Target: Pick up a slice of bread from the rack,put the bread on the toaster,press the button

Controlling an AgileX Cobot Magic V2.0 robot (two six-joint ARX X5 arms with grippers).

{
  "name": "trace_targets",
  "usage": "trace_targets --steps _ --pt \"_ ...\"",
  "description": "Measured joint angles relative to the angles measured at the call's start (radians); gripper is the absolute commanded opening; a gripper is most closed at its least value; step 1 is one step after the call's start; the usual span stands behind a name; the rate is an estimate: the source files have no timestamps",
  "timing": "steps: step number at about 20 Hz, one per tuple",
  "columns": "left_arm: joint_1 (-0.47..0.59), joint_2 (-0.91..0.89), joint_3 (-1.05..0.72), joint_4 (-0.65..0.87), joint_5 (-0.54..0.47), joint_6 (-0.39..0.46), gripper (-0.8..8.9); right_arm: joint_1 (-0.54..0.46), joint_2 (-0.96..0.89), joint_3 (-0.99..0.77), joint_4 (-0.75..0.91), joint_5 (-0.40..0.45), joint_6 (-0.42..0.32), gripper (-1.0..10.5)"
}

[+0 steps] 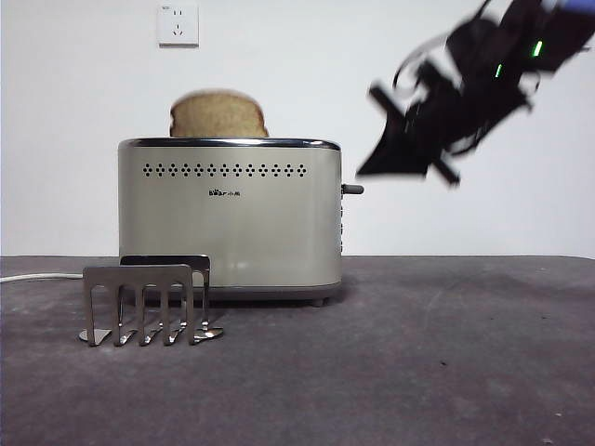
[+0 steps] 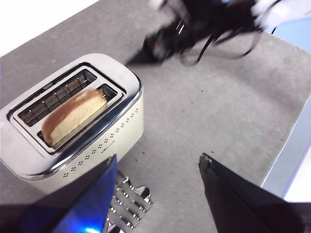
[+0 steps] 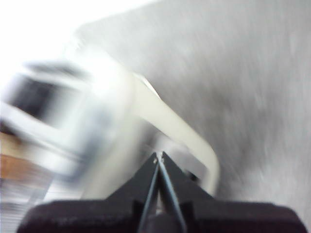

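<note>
Bread sits in the toaster; the right gripper hangs beside it with jaws pressed together.

Front view: the slice of bread (image 1: 218, 114) stands in the toaster (image 1: 230, 216), its domed top above the chrome rim; the rack (image 1: 147, 300) stands just in front, and the blurred right gripper (image 1: 386, 163) hovers near the side lever (image 1: 352, 189). Left wrist view: the left gripper (image 2: 158, 165) is spread wide, holding nothing, above the table (image 2: 218, 107) near toaster and rack. Right wrist view: everything is blurred, its own jaws meet at the tips.

right wrist view: toaster (image 3: 97, 126) motion-smeared | right gripper (image 1: 409, 139) blurred in front view | slice of bread (image 1: 218, 114) lower part hidden in slot
</note>
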Motion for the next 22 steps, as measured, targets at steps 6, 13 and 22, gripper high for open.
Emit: trace_targets --steps 6,13,22 --pt "0.0 0.0 0.0 -0.007 0.0 0.0 2.87 -0.013 -0.327 0.0 -0.319 0.0 -0.053 -0.1" --pt "0.0 0.0 0.0 -0.033 0.0 0.0 2.82 0.01 -0.605 0.0 -0.791 0.0 -0.237 -0.1" --pt "0.0 0.0 0.0 -0.139 0.0 0.0 2.41 0.016 -0.817 0.0 -1.136 0.0 -0.383 -0.1"
